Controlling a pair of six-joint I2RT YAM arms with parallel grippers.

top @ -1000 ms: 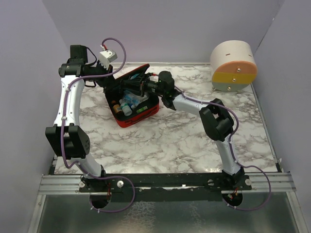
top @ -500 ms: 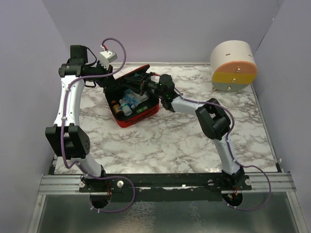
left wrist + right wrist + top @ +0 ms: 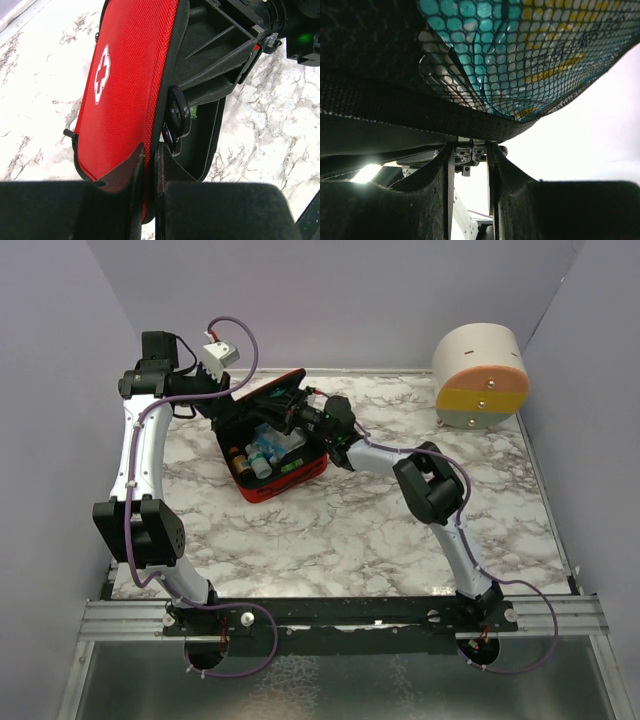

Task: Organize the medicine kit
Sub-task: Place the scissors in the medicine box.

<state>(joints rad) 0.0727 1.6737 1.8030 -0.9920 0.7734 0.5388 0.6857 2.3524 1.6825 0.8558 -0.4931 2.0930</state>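
Note:
The medicine kit (image 3: pixel 288 478) lies open at the table's back left, with small bottles (image 3: pixel 256 454) inside. Its red lid (image 3: pixel 125 75), marked with a white cross, stands raised. My left gripper (image 3: pixel 150 148) (image 3: pixel 230 402) is shut on the lid's edge, beside the two black finger rings (image 3: pixel 178 112) of a pair of scissors. From the right, my right gripper (image 3: pixel 292 412) (image 3: pixel 470 150) reaches under the lid, its fingers (image 3: pixel 446 180) closed on the scissors. A mesh pocket (image 3: pixel 520 50) holding a teal and yellow packet fills the top of the right wrist view.
A round cream, orange, yellow and grey drawer container (image 3: pixel 481 375) stands at the back right corner. Purple walls close in the marble table (image 3: pixel 350 530) on three sides. The right arm's elbow (image 3: pixel 428 485) juts over the middle of the table.
The right arm's elbow and forearm have swung left, bringing its gripper a little further in under the lid. The left arm and the kit have hardly moved.

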